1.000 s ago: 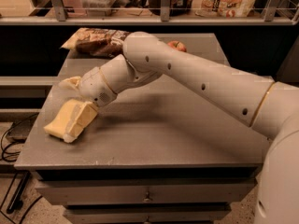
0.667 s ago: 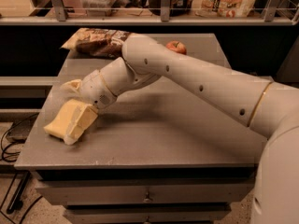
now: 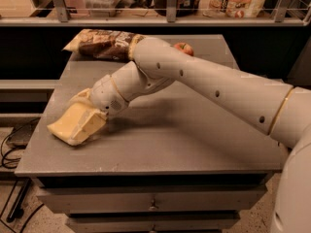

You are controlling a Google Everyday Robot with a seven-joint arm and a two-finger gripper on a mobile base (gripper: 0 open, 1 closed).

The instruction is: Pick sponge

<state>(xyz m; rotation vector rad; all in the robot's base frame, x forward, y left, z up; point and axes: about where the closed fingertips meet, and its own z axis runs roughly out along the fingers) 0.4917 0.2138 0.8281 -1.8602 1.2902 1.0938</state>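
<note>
1. Your tool (image 3: 86, 114) meets the pale yellow foam sponge (image 3: 65, 130) at the grey surface (image 3: 194, 140)'s front-left.
2. The sponge's long axis runs lower-left from the tool, and you cannot tell its grip.

Warm, yellowish indoor light falls from above, fairly dim overall. The pale arm (image 3: 214, 86) is the brightest surface, with a soft sheen along its upper side and no harsh glare. Beneath it a broad, soft-edged shadow lies on the grey table (image 3: 194, 144), darkest just right of the gripper (image 3: 86, 111), which sits low at the table's left side against the sponge (image 3: 65, 130). The sponge's top is evenly lit, and a thin shadow hugs its near edge. The recess below the back shelf (image 3: 146, 19) is almost black. The floor at lower left is murky, while the shelf's contents catch moderate light.
</note>
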